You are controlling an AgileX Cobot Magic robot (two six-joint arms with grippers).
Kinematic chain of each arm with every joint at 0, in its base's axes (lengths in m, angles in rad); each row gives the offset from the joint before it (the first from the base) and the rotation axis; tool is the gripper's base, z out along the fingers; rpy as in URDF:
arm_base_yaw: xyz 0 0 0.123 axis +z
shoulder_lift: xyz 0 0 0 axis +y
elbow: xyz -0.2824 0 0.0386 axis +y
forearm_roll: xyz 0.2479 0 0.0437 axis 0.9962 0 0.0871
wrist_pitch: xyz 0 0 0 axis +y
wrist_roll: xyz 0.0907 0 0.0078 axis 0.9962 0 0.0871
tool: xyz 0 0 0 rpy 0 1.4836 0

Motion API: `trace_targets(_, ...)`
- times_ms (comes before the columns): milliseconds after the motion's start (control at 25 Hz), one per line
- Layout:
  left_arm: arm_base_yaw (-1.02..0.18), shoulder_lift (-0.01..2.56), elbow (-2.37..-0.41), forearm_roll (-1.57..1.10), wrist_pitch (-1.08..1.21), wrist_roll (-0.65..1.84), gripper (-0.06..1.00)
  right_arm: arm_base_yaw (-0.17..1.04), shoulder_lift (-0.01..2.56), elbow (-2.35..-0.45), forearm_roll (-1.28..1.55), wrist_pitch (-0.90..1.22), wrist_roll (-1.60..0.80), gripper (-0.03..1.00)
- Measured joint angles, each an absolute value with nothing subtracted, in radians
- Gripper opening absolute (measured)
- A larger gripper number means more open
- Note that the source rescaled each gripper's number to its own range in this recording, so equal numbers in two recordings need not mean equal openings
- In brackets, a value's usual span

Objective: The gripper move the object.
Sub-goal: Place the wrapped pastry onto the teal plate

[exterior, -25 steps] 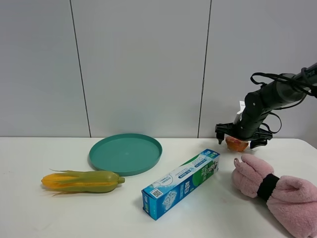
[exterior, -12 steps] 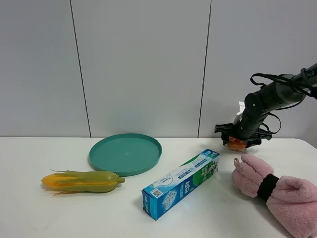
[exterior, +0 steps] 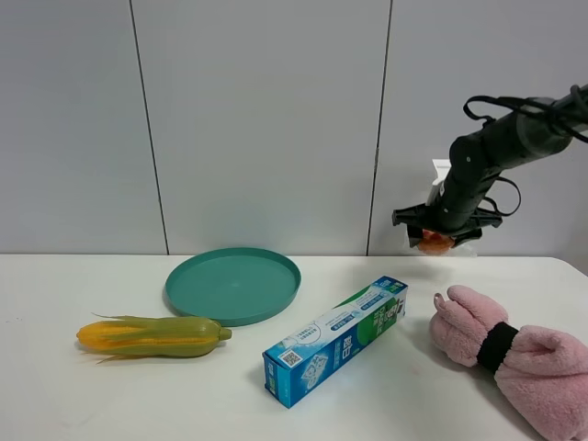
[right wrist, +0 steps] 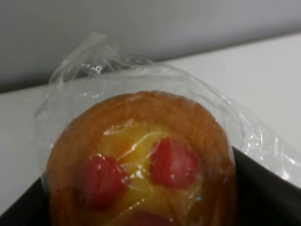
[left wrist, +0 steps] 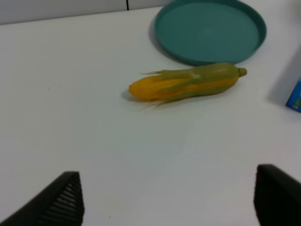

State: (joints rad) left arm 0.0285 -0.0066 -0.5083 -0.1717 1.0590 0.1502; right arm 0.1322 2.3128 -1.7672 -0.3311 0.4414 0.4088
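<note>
Your right black claw [exterior: 439,230], upper right of the frame, squeezes the small round orange-brown pastry in crinkly clear plastic [exterior: 434,243] above the smooth white table [exterior: 184,395]. Your left claw [left wrist: 164,202] seems spread wide, holding nothing.

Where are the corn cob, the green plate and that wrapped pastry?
corn cob [exterior: 152,336]: high outside view, middle of the cob.
green plate [exterior: 233,285]: high outside view, bare centre.
wrapped pastry [right wrist: 141,165]: right wrist view, its yellow top.
</note>
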Motion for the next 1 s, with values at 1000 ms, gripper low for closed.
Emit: trace_targets(1000,0.028,-0.007,-0.508,-0.172,1.059,0.150,1.00,0.614,2.361,-2.119,0.111,0.523,-0.149,0.00)
